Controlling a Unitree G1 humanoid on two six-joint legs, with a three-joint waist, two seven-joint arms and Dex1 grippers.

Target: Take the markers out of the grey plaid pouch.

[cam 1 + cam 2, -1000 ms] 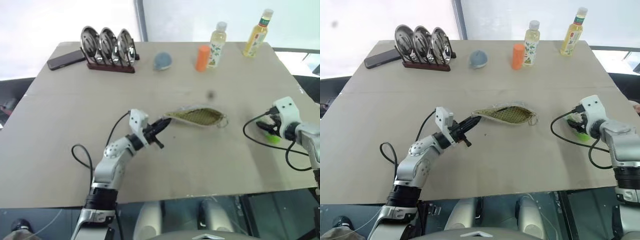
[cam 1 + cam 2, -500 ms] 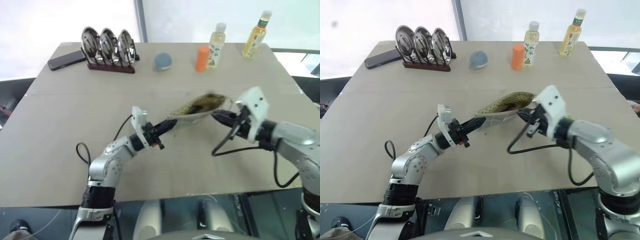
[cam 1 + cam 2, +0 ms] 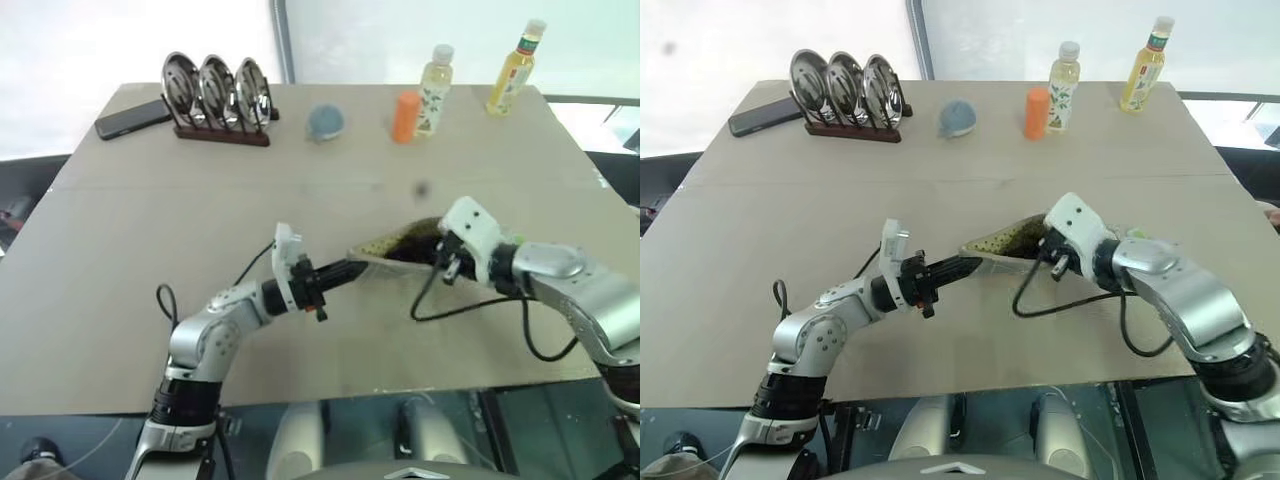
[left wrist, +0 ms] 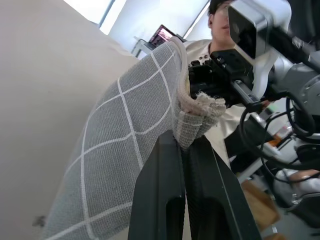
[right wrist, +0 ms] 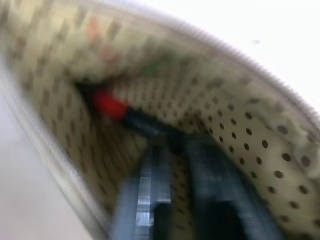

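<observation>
The grey plaid pouch (image 3: 398,243) hangs tilted just above the table's middle, its mouth open and the dotted olive lining showing. My left gripper (image 3: 348,269) is shut on the pouch's left end; the left wrist view shows both fingers pinching the fabric corner (image 4: 192,112). My right gripper (image 3: 432,253) reaches into the mouth from the right, fingertips hidden by the pouch. In the right wrist view, a marker with a red cap (image 5: 109,105) and dark body lies deep inside. My right gripper (image 5: 175,147) stands slightly open just short of its dark end.
Along the far edge stand a rack of three metal dishes (image 3: 215,95), a phone (image 3: 132,118), a round blue-grey object (image 3: 325,121), an orange cylinder (image 3: 404,116) and two bottles (image 3: 436,85). A person's pale shirt (image 4: 239,116) shows beyond the table.
My right gripper swung in from the table's right side and entered the pouch's mouth. My left gripper lifted and tilted the pouch's left end and drew it slightly nearer.
</observation>
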